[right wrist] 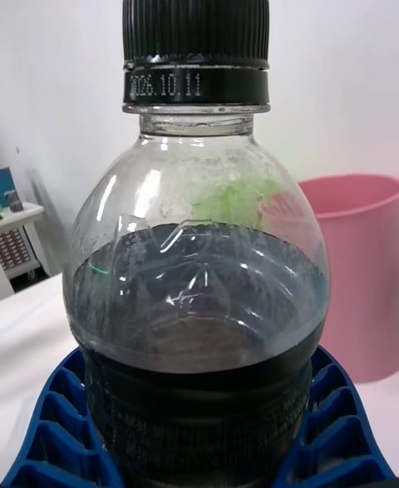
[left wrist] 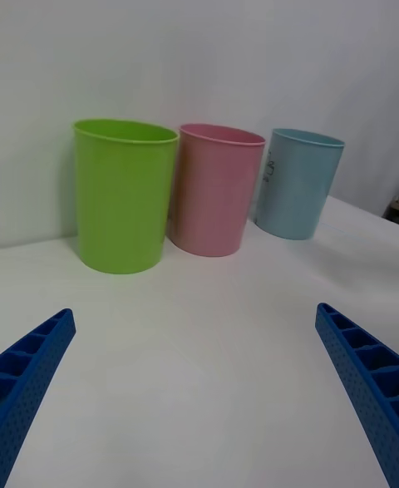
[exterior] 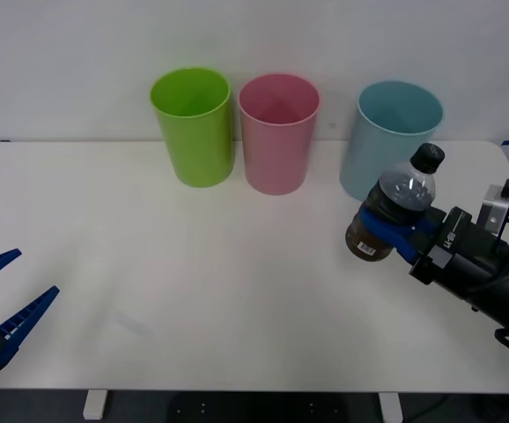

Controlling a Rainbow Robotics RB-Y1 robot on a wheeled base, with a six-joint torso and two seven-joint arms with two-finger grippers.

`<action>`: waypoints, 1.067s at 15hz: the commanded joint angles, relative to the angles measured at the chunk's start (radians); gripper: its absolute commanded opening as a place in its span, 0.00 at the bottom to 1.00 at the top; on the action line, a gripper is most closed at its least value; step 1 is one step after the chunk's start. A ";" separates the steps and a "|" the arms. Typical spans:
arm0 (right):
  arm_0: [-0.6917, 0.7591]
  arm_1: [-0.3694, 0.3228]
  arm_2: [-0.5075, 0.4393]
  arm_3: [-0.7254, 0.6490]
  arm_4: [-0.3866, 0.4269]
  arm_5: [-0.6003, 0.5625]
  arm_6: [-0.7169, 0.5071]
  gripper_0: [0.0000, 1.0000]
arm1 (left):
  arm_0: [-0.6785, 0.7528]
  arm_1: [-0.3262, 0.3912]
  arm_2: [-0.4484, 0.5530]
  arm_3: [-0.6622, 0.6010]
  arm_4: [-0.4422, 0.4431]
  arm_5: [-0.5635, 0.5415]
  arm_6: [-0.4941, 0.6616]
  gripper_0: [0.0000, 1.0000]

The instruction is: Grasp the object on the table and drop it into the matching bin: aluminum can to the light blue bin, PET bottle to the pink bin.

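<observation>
Three bins stand in a row along the far edge of the table (exterior: 193,282) in front of you: a lime green bin (exterior: 194,128) on the left, the pink bin (exterior: 278,132) just beside it in the middle, and the light blue bin (exterior: 387,137) set a little apart on the right. All three are upright with their round rims open to the top.

Your right gripper (exterior: 395,220) is over the right side of the table, in front of the light blue bin, and its blue ribbed fingers are clamped around the lower body of the PET bottle (exterior: 400,207). You can see the bottle held clear of the tabletop, tilted so that its black cap (exterior: 428,158) leans up and away toward the light blue bin. In your right wrist view the bottle (right wrist: 195,288) sits between the two blue fingers (right wrist: 50,430), dark liquid filling it to about the shoulder, with the pink bin (right wrist: 357,272) behind it on one side and a smear of green showing through the clear upper part.

Your left gripper (exterior: 3,300) waits raised above the near left corner of the table, well apart from the bottle and the bins. Its jaws stand wide apart with nothing between them, and your left wrist view looks across bare tabletop (left wrist: 199,372) toward the three bins.
</observation>
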 commanded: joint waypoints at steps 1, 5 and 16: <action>-0.065 0.001 0.000 -0.005 0.023 0.032 -0.029 0.00 | 0.000 0.000 0.000 0.000 0.000 0.000 0.000 1.00; -0.162 -0.017 0.007 -0.005 0.068 0.101 -0.054 0.00 | 0.000 0.000 0.000 0.000 0.000 0.000 0.000 1.00; -0.524 -0.131 0.307 0.133 0.076 0.503 -0.113 0.00 | 0.000 0.000 0.000 0.000 0.000 0.000 0.000 1.00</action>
